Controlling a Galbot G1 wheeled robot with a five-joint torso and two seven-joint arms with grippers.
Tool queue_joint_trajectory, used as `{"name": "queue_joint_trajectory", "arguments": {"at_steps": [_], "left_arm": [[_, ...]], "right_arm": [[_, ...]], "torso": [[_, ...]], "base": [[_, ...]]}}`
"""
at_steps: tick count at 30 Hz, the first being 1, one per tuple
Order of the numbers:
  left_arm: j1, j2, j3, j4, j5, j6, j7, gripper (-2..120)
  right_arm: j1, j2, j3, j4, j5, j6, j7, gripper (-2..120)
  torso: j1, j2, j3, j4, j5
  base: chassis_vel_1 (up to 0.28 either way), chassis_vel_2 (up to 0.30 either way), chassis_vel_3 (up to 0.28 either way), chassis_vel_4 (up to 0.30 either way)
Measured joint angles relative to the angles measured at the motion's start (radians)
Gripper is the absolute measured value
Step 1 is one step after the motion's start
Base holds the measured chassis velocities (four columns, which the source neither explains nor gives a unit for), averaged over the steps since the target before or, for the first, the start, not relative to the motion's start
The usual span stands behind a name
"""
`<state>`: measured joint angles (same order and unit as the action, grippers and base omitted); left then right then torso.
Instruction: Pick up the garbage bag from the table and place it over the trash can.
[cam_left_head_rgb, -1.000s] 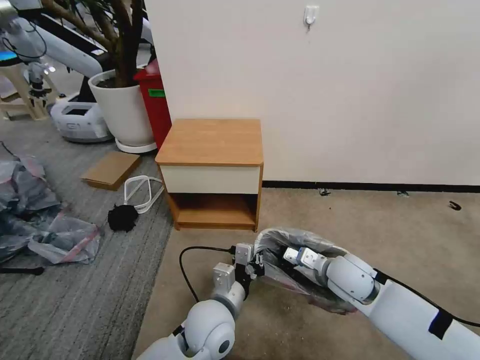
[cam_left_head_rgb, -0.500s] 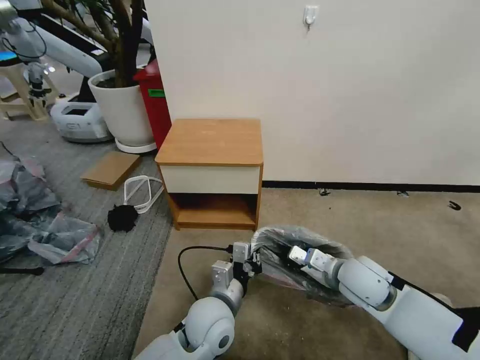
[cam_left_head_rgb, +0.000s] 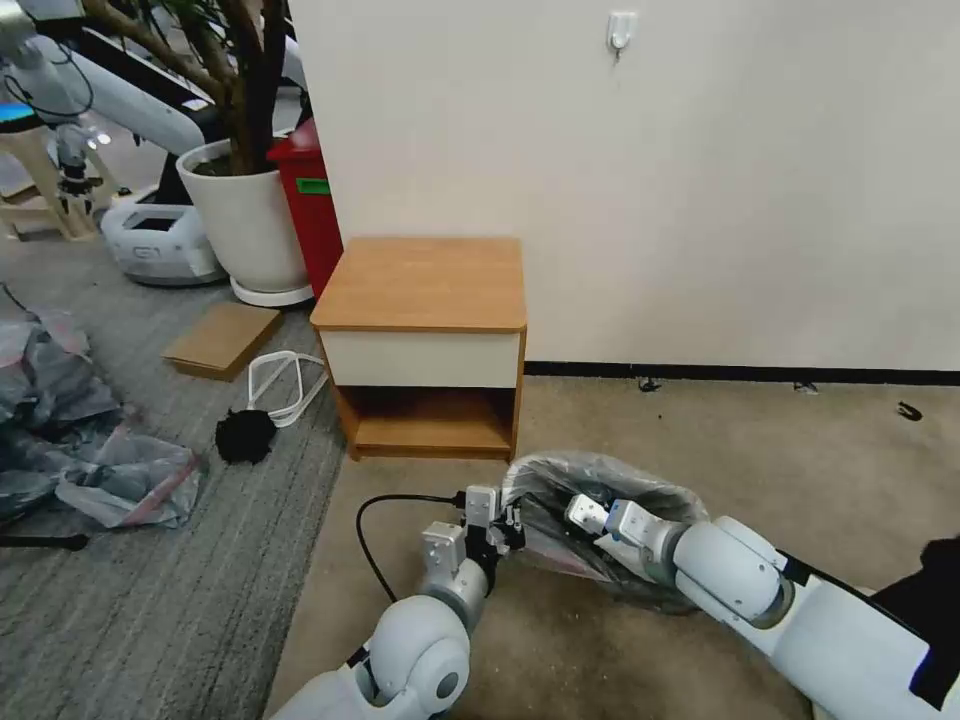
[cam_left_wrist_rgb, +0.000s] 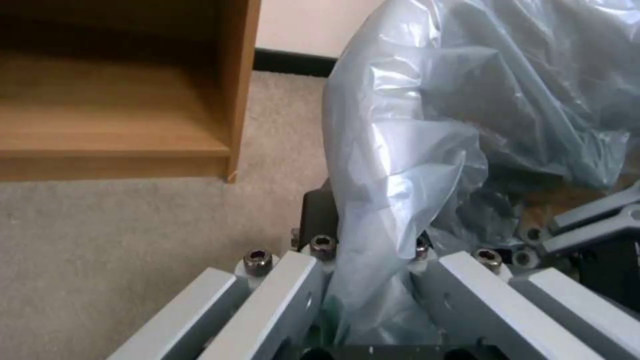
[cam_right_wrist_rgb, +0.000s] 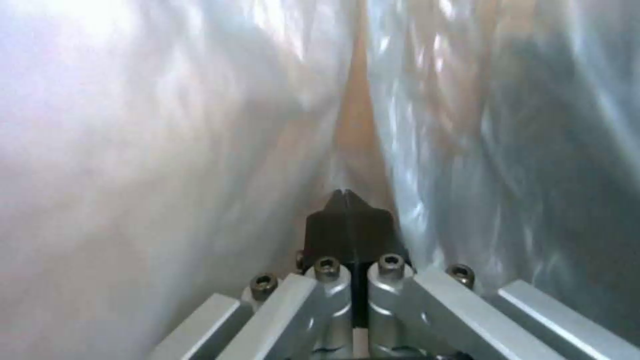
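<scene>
Head view: garbage bag (cam_left_head_rgb: 600, 478) held up over the carpet, just in front of table (cam_left_head_rgb: 424, 284); no can seen under the plastic, so no point given. Left gripper (cam_left_head_rgb: 512, 527) at the bag's near-left edge, touching it. Right gripper (cam_left_head_rgb: 582, 512) reaches into the bag mouth from the right, w/ grey film on both sides. Table top bare, beyond both grippers. Heap of larger bags (cam_left_head_rgb: 90, 450) well apart on the rug, off to the left gripper's side.

Left wrist view: left gripper (cam_left_wrist_rgb: 370, 260) has a fold of garbage bag (cam_left_wrist_rgb: 427, 120) running down between its fingers (cam_left_wrist_rgb: 317, 220); pinched on the film. Table shelf (cam_left_wrist_rgb: 113, 135) ahead and to one side; carpet betw. them.

Right wrist view: right gripper (cam_right_wrist_rgb: 348, 210) w/ dark pads pressed together, nothing visibly caught betw. them. Garbage bag (cam_right_wrist_rgb: 167, 150) walls close on both sides, a narrow gap straight ahead.

Risks (judgement): thin film could tear or slip from the left pinch if pulled hard. Right gripper pushing inside could drag the film out of the left pinch. Light can might tip or slide under a sideways push.
</scene>
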<state>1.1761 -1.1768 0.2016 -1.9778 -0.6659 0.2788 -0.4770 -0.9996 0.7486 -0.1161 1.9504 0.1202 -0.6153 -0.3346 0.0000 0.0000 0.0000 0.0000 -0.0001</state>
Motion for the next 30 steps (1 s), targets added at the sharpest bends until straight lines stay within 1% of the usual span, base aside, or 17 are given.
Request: {"name": "queue_joint_trajectory", "arguments": {"at_steps": [8,19,23,26,28,30], "left_arm": [[0.000,0.003,0.006,0.004,0.003,0.002,-0.001,2],[-0.017,0.004,0.007,0.025,0.006,0.003,0.000,2],[-0.022,0.004,0.007,0.036,0.005,0.003,0.000,2],[-0.026,0.003,0.006,0.042,-0.001,0.002,-0.004,2],[-0.026,0.003,0.006,0.042,-0.004,0.002,-0.006,2],[-0.029,0.002,0.004,0.042,-0.027,0.002,-0.023,2]], "right_arm": [[0.013,-0.002,-0.002,-0.006,-0.007,0.005,0.009,0],[0.019,-0.043,-0.005,0.017,-0.011,-0.014,-0.022,0],[0.014,-0.057,0.010,0.030,-0.011,-0.015,-0.025,0],[-0.010,-0.082,0.052,0.066,-0.007,-0.010,-0.027,0],[-0.015,-0.087,0.059,0.072,-0.006,-0.008,-0.028,0],[-0.049,-0.111,0.106,0.114,0.001,0.005,-0.032,0]], "torso": [[0.000,0.000,0.000,0.0000,0.0001],[0.000,0.000,0.000,-0.0001,0.0001],[0.000,0.000,0.000,0.0000,0.0001],[0.000,0.000,0.000,0.0000,0.0002],[0.000,0.000,0.000,0.0000,0.0001],[0.000,0.000,0.000,0.0000,0.0001]], "base": [[0.000,0.000,0.000,0.000],[0.000,0.000,0.000,0.000],[0.000,0.000,0.000,0.000],[0.000,0.000,0.000,0.000],[0.000,0.000,0.000,0.000],[0.000,0.000,0.000,0.000]]}}
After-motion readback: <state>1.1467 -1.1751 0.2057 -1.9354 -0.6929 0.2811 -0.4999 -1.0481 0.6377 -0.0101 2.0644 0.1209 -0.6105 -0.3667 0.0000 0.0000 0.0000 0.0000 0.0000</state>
